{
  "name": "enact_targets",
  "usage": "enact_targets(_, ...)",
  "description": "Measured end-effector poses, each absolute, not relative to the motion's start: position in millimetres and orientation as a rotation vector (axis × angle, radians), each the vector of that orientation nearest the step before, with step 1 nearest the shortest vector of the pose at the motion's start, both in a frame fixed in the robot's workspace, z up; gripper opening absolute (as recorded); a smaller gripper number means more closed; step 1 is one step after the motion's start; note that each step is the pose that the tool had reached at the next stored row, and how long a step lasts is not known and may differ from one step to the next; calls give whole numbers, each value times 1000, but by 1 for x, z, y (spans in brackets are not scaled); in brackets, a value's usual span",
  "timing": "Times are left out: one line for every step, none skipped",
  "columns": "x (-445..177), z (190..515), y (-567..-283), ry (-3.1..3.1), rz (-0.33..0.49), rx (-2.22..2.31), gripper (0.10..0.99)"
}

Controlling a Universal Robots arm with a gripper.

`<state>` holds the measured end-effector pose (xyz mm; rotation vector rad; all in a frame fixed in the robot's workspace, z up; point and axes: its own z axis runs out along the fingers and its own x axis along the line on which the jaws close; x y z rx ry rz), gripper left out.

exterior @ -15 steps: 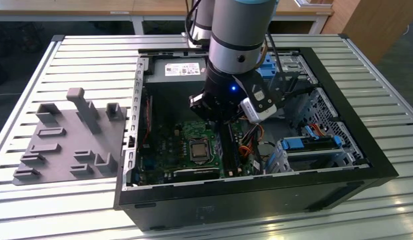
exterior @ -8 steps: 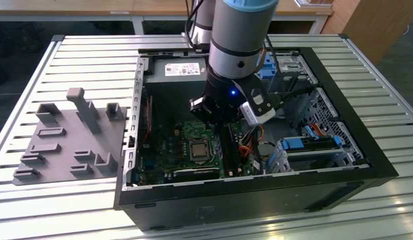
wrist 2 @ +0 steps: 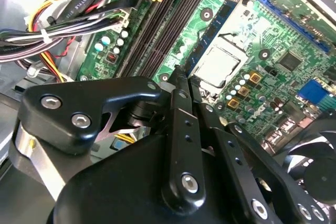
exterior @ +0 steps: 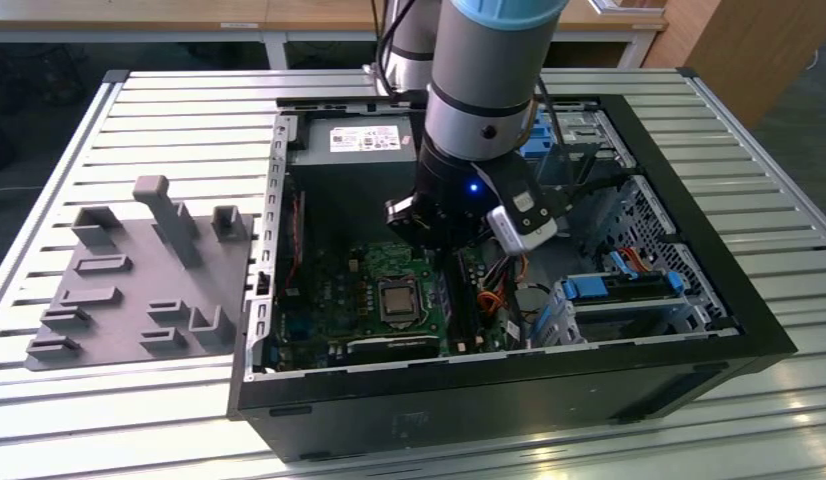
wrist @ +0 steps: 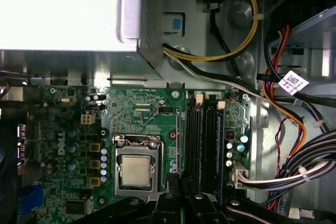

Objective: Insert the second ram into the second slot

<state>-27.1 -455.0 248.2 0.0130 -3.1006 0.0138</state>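
Down inside the open computer case (exterior: 493, 420), the gripper (wrist 2: 182, 78) hangs over the green motherboard (wrist: 136, 108), at about one o'clock of the square metal processor socket (wrist: 135, 170) in the exterior view. Its black metal jaws stand close together; whether a thin board is pinched between them I cannot tell. Just beyond, at three o'clock of the socket, run the memory slots (wrist: 199, 140), long dark parallel grooves. Along the outermost stands a thin blue edge (wrist: 221, 135) (a seated stick, I judge, though whether it is the second ram I cannot say). The arm points straight down, probably because a stick must enter edge-first. Further off, tied cables (wrist: 310, 156) sit bundled aside, likely to keep the slots reachable. At nine o'clock of the case, a grey moulded fixture (exterior: 133, 280) lies on the ribbed metal table (exterior: 186, 110).
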Motion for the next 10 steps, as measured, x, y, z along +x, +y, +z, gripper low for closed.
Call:
enact_targets(-27,247,-455,-3101,14,12,137)
enact_targets(-26,246,-455,-3101,14,12,137)
enact_targets(-26,245,-455,-3101,14,11,137)
enact_targets(-26,243,-455,-3101,14,9,137)
enact_targets(-26,242,-455,-3101,14,6,137)
enact_targets(-26,241,-455,-3101,14,2,137)
enact_targets(-26,240,-455,-3101,14,-1,137)
enact_targets(-26,239,-455,-3101,13,-3,137)
enact_targets(-25,238,-455,-3101,13,-3,137)
enact_targets(-25,238,-455,-3101,14,-4,137)
